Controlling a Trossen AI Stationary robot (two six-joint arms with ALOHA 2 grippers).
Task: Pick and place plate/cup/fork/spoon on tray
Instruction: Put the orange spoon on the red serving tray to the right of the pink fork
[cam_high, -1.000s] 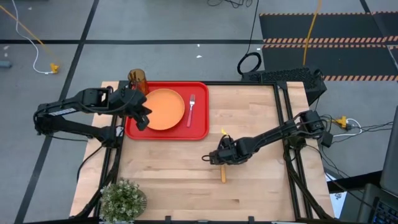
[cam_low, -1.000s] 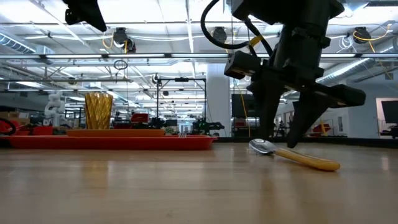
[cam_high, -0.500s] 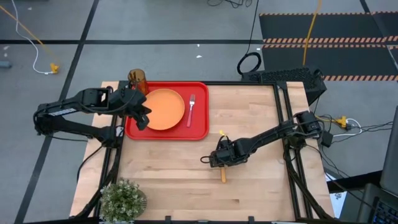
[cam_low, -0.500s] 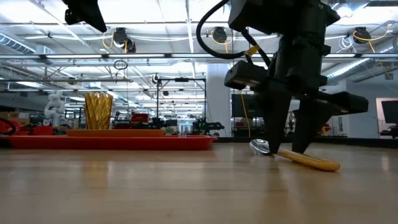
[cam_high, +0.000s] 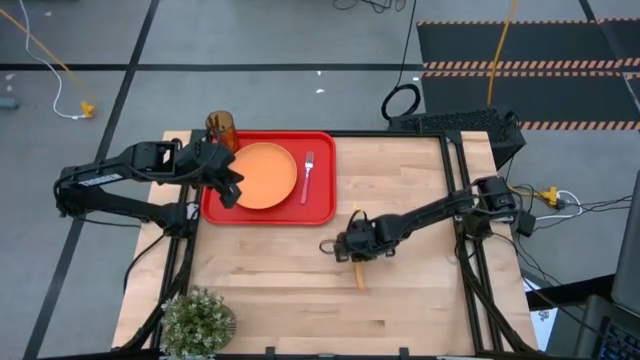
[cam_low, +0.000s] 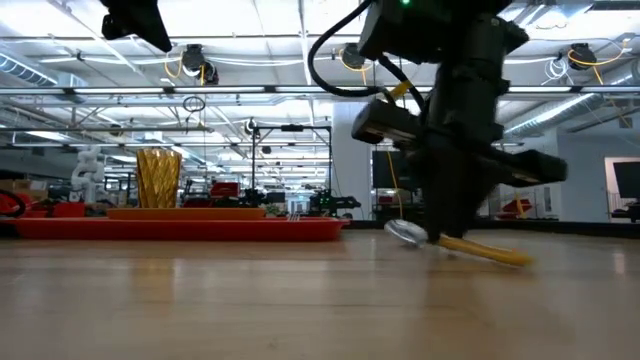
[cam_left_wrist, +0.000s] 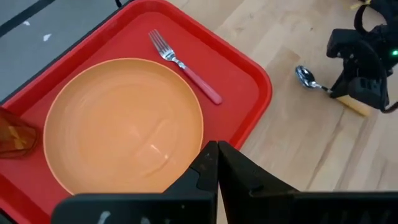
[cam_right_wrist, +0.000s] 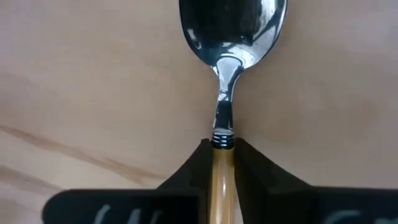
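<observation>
right tool (cam_right_wrist: 222, 163) clamped on orange-yellow-handled silver spoon (cam_right_wrist: 227, 74), bowl end raised off wooden worktop (cam_high: 400, 200) | left tool (cam_left_wrist: 216, 163) closed, empty, above red rectangular plastic tray (cam_high: 318, 205)

An industrial lab hall: ceiling trusses (cam_low: 250, 95), strip lights (long rows), hazard-striped floor mats (cam_high: 520, 45)
</observation>
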